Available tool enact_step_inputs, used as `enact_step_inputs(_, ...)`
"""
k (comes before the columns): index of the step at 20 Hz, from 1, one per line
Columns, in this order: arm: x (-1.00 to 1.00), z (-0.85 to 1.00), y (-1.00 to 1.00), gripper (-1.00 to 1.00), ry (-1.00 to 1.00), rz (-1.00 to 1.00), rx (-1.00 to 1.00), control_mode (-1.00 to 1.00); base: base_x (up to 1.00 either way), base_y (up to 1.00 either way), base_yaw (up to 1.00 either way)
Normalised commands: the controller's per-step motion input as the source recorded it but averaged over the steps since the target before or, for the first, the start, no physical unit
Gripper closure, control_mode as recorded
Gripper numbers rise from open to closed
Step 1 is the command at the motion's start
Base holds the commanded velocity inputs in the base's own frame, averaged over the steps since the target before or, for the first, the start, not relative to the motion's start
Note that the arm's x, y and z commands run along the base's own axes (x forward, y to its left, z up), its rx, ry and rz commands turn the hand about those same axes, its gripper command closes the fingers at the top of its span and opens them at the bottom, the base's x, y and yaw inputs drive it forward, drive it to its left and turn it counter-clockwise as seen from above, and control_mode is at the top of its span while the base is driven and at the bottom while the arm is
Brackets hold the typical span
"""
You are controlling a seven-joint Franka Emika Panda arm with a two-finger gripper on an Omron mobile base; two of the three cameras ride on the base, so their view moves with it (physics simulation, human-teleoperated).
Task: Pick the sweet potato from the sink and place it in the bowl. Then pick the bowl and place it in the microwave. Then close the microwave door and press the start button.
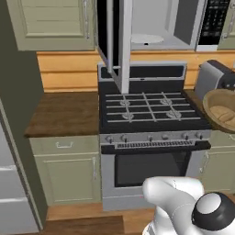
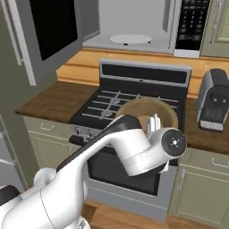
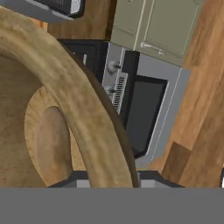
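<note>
Pinching the bowl's point(image 3: 83, 113) rim, the hand point(image 3: 109, 177); sweet potato point(image 3: 52, 144) apparently inside.

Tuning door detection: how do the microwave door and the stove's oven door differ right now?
The microwave door stands swung open, hinged at its left side; the oven door is shut flat. The microwave door sits high above the counter; the oven door sits low under the burners. Both are dark glass panels in silver-grey frames.

Home kitchen: gas stove point(image 1: 149, 110), microwave point(image 1: 160, 23), wooden counters point(image 1: 64, 112).
</note>
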Motion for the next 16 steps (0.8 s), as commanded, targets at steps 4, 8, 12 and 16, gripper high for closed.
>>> enact_step_inputs(4,0.00,0.00,0.00,1.00,0.00,0.00,0.00,1.00,1.00,0.16,0.00)
enact_step_inputs(8,0.00,0.00,0.00,1.00,0.00,0.00,0.00,1.00,0.98,0.02,0.00)
enact_step_inputs(12,0.00,0.00,0.00,1.00,0.00,0.00,0.00,1.00,0.93,0.00,0.00)
enact_step_inputs(16,0.00,0.00,0.00,1.00,0.00,0.00,0.00,1.00,0.49,0.01,0.00)
